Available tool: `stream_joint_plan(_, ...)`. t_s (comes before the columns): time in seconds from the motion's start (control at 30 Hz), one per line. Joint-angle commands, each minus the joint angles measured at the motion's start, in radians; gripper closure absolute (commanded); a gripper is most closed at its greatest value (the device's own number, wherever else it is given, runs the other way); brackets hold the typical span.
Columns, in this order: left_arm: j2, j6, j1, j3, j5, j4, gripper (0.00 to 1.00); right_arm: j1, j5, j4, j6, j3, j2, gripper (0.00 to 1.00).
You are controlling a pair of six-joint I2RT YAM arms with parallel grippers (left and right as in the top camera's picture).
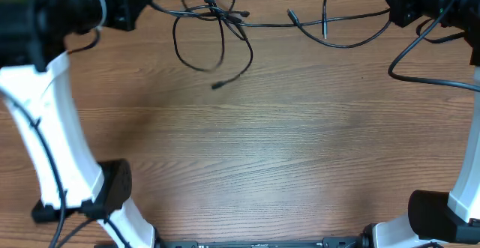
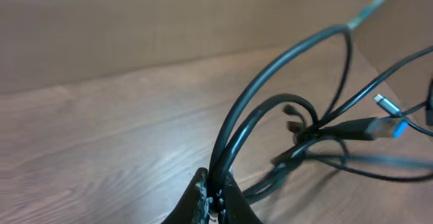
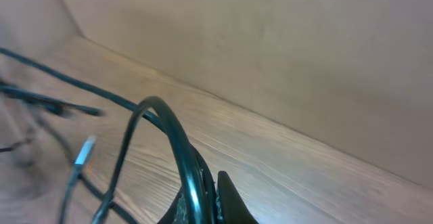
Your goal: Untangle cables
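- Presently on view, cables: several thin black cords strung along the far edge of the table, with the loops crossing in a knot left of centre.
- Loose end: one cord curves from the knot toward the middle of the table and stops in a small dark plug hanging free in the air.
- Short plug end and upright plug end: both lie right of the knot, near each other but apart.
- Left gripper: fingers pinched together on two black strands, which rise between them in an arch toward the knot.
- Blue-tipped plug: seen from the left wrist beyond the knot, with a thin silver plug just above it.
- Right gripper: clamped on a black cord that arches up and off to the left. The picture is blurred, so possibly a second strand sits in the grip as well.
- Silver-tipped plug: blurred, at the left of the right wrist view, hanging well above the wood.
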Motion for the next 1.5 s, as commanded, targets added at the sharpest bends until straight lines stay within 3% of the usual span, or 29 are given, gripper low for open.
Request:
stream_joint_plan(0.0,-0.064,-0.013,0.041,0.000,-0.058,0.010,0.96,-0.040,0.148,-0.008,-0.017,0.024,-0.002,0.96)
stream_joint_plan(0.27,-0.084,-0.014,0.176,-0.001,-0.011,-0.004,0.96,-0.209,0.189,-0.012,0.008,0.023,-0.002,0.96)
stream_joint_plan(0.57,-0.084,-0.014,0.186,-0.001,0.018,0.004,0.96,-0.317,0.188,0.012,0.045,0.018,0.005,0.96)
stream_joint_plan(0.6,-0.084,-0.014,0.186,-0.001,0.018,0.003,0.96,-0.317,0.192,0.016,0.052,0.016,0.006,0.91)
stream_joint_plan(0.63,-0.084,-0.014,0.186,-0.001,0.018,0.003,0.96,-0.317,0.196,0.016,0.059,0.015,0.007,0.60)
stream_joint_plan(0.67,-0.084,-0.014,0.186,-0.001,0.019,0.003,0.96,-0.317,0.198,0.019,0.080,0.013,0.008,0.02)
stream_joint_plan(0.83,-0.084,-0.014,0.186,-0.001,0.049,0.004,0.96,-0.315,0.176,0.027,0.131,0.010,0.009,0.00)
stream_joint_plan(1.1,-0.084,-0.033,0.167,-0.001,0.131,0.005,0.96,-0.294,-0.150,0.026,0.130,0.010,0.009,0.00)
stream_joint_plan(1.47,-0.084,-0.159,-0.090,0.000,0.080,0.181,0.96,-0.081,-0.162,-0.102,0.050,0.010,0.060,0.00)
